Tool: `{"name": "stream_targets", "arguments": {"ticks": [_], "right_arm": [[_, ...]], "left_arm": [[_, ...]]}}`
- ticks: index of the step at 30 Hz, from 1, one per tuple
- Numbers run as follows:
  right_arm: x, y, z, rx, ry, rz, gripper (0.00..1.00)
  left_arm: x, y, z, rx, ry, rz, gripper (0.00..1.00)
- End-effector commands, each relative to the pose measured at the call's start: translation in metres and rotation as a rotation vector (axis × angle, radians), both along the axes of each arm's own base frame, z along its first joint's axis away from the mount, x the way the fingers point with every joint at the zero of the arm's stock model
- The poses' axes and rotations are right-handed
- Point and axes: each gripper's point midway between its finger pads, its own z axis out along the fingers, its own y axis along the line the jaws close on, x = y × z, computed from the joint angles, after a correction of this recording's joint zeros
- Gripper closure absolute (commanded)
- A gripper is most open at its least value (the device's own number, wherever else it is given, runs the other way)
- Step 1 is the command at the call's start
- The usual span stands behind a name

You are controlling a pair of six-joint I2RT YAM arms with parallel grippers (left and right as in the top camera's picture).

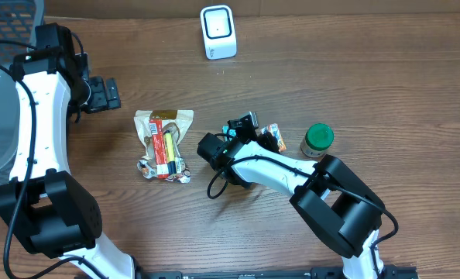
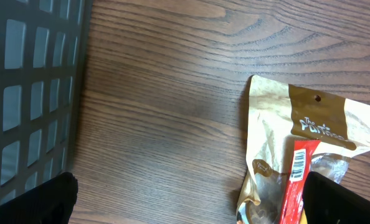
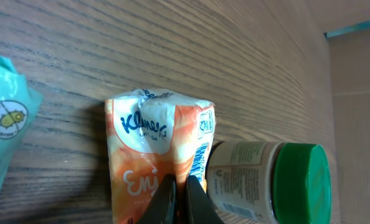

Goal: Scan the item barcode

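Your right gripper (image 3: 180,198) is pinched shut at one crinkly orange plastic tissue pack (image 3: 147,149) lying on the wood-grain table (image 3: 172,50), just beside one smooth cylindrical green-lidded jar (image 3: 278,180); whether it grips the wrapper you cannot tell. Your left gripper (image 1: 112,93) gapes wide, empty, near one flat tan pouch (image 2: 278,124). One rounded white scanner (image 1: 218,31) stands well apart.
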Motion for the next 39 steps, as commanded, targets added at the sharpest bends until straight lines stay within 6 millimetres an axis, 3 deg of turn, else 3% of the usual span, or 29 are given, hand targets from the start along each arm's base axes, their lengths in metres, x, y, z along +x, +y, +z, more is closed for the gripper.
{"name": "stream_targets", "arguments": {"ticks": [1,13,25,39], "right_arm": [[0.003,0.006,0.002,0.026,-0.016,-0.003,0.96],[-0.001,0.013,-0.008,0.081,0.025,-0.007,0.96],[-0.002,0.012,-0.008,0.072,0.032,-0.008,0.88],[0.007,0.029,0.008,0.125,0.021,-0.002,0.87]], "left_arm": [[0.004,-0.001,0.014,0.006,-0.04,-0.019,0.0],[0.004,-0.001,0.014,0.006,-0.04,-0.019,0.0],[0.004,-0.001,0.014,0.006,-0.04,-0.019,0.0],[0.004,-0.001,0.014,0.006,-0.04,-0.019,0.0]]}}
